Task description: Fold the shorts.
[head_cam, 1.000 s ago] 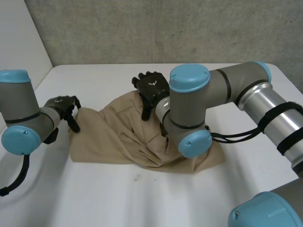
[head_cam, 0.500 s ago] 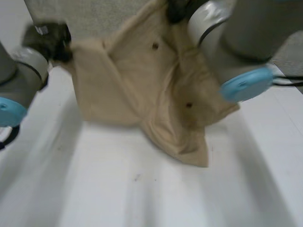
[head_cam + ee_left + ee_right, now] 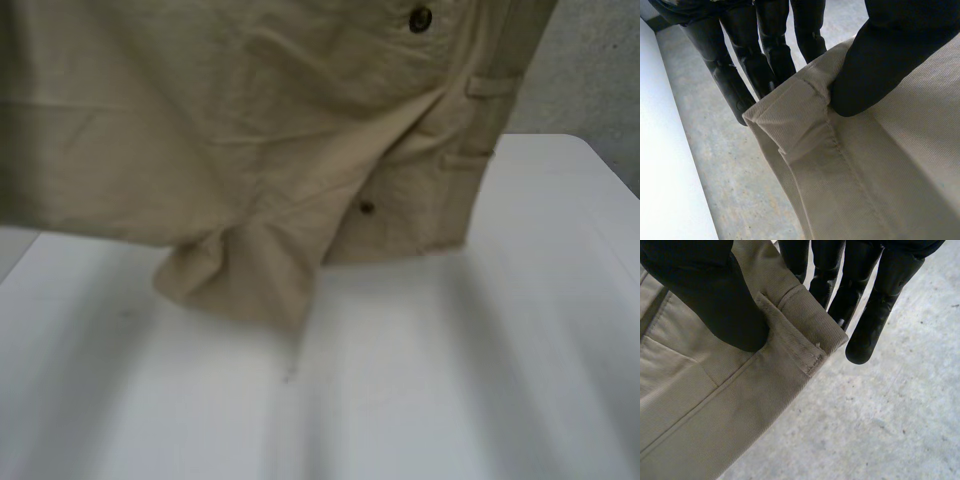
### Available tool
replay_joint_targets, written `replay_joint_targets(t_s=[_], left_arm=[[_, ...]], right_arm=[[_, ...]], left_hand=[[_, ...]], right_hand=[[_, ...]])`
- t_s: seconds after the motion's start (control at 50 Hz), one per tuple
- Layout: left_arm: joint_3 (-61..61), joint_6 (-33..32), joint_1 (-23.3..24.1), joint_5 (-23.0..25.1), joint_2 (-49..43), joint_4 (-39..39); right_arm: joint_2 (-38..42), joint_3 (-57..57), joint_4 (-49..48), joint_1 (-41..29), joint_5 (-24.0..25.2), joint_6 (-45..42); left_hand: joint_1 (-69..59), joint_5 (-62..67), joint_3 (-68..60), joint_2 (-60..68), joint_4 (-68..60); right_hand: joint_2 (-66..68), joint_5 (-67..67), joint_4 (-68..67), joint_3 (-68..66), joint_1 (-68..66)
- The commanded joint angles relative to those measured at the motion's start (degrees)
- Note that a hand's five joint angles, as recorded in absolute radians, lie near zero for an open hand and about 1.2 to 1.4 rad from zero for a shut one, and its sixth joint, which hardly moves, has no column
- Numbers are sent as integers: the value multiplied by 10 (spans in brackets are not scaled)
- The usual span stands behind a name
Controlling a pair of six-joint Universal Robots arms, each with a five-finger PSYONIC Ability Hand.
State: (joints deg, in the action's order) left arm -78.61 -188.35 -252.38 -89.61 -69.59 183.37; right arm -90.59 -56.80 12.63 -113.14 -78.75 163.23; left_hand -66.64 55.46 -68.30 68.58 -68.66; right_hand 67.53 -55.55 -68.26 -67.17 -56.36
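1. Mostly in the air, the beige shorts [image 3: 250, 130] hang close before the head camera. One dark button [image 3: 420, 18] sits near their upper edge and another lower down.
2. Their lowest fold droops over the white tabletop [image 3: 480, 380]; whether it touches cannot be told.
3. At a stitched corner, the left hand [image 3: 890, 65] presses its thumb on the cloth with its fingers [image 3: 735, 75] behind it — a pinch.
4. On the waistband, the right hand [image 3: 715, 295] clamps its thumb just beside a belt loop [image 3: 790, 335] — fingers [image 3: 875, 305] on the far side.

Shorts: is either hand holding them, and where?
Both. Left hand pinches a seamed corner of the shorts; right hand pinches the waistband beside a belt loop.
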Motion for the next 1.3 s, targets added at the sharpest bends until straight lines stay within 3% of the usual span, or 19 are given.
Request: replay_joint_targets(t_s=[0.02,0.18,0.34,0.4,0.48,0.5,0.58,0.86,0.94,1.04,1.16,1.3], left_arm=[[2,-1,4,1,-62,-26],[26,-6,22,-2,-240,-28],[214,-46,29,-6,-443,-3],[266,-61,35,-13,-454,28],[301,-75,43,-29,-448,128],[299,-76,45,-38,-435,178],[273,-77,60,-44,-387,243],[-7,-74,70,-46,-330,241],[-88,-75,70,-49,-337,232],[-169,-79,75,-62,-356,188],[-210,-81,109,-78,-368,120],[-256,-87,113,-83,-343,28]], right_arm=[[8,-29,37,7,24,-2],[137,-47,32,5,16,-26],[303,94,-73,0,-40,-34],[320,128,-171,0,-53,-27],[313,129,-310,3,-59,-12],[311,127,-330,2,-60,-7],[285,102,-397,2,-63,11],[252,-61,-302,7,-48,-2],[281,-137,-269,7,-13,-27],[312,-203,-236,7,28,-100],[305,-256,-154,8,27,-165],[271,-289,-36,12,32,-188]], left_hand=[[-134,145,-117,114,-113],[-134,145,-117,114,-113],[-134,145,-117,114,-113],[-134,145,-117,114,-113],[-134,145,-117,114,-113],[-134,145,-117,114,-113],[-134,145,-117,114,-113],[-134,145,-117,114,-113],[-134,145,-117,114,-113],[-134,145,-117,114,-113],[-134,145,-117,114,-113],[-134,145,-117,114,-113]], right_hand=[[125,-144,-117,-128,-236],[125,-144,-117,-128,-236],[125,-144,-117,-128,-236],[125,-144,-117,-128,-236],[125,-144,-117,-128,-236],[125,-144,-117,-128,-236],[125,-144,-117,-128,-236],[125,-144,-117,-128,-236],[125,-144,-117,-128,-236],[125,-144,-117,-128,-236],[125,-144,-117,-128,-236],[125,-144,-117,-128,-236]])
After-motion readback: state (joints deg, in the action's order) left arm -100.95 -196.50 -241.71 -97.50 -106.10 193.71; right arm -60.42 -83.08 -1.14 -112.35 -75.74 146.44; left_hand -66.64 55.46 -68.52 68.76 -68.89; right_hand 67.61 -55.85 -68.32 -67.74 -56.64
